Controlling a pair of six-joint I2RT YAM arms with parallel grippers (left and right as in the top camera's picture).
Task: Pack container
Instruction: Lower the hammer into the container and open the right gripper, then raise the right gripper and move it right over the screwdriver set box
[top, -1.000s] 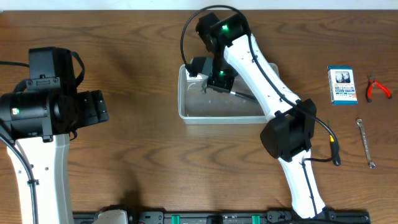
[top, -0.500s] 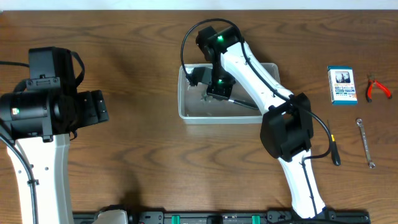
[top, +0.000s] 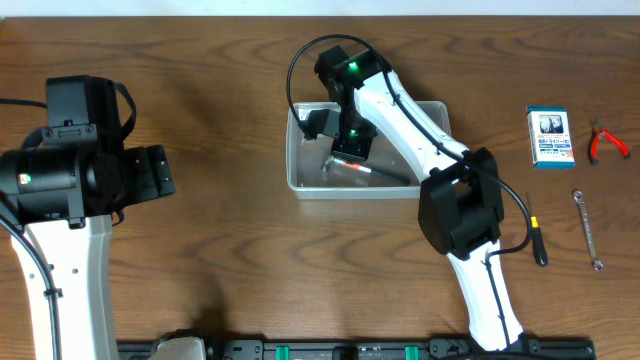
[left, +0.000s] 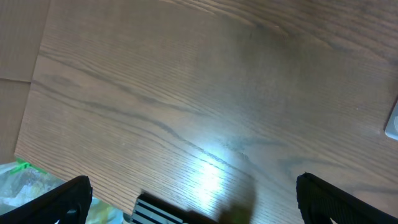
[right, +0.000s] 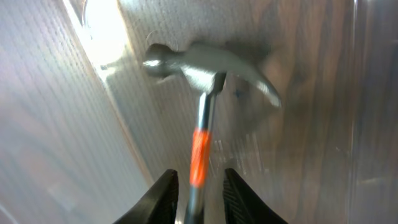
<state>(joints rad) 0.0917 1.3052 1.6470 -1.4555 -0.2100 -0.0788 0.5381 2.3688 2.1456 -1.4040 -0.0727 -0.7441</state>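
Container (top: 340, 190), clear rectangular plastic tub, on brown wooden bench (top: 220, 230), steel hammer (right: 208, 65) inside. Right claw (right: 199, 179) parted astride hammer handle; left claw (left: 193, 186) apart, empty. Likely light, stiff, slick: you grip thick rim.

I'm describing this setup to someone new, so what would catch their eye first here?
First, the right gripper reaching into the clear container in the upper middle of the overhead view, its fingers either side of the handle of a steel-headed hammer with an orange band. To the right lie a blue-and-white box, red pliers and a wrench, not yet packed. The left gripper hangs open over the wooden table.
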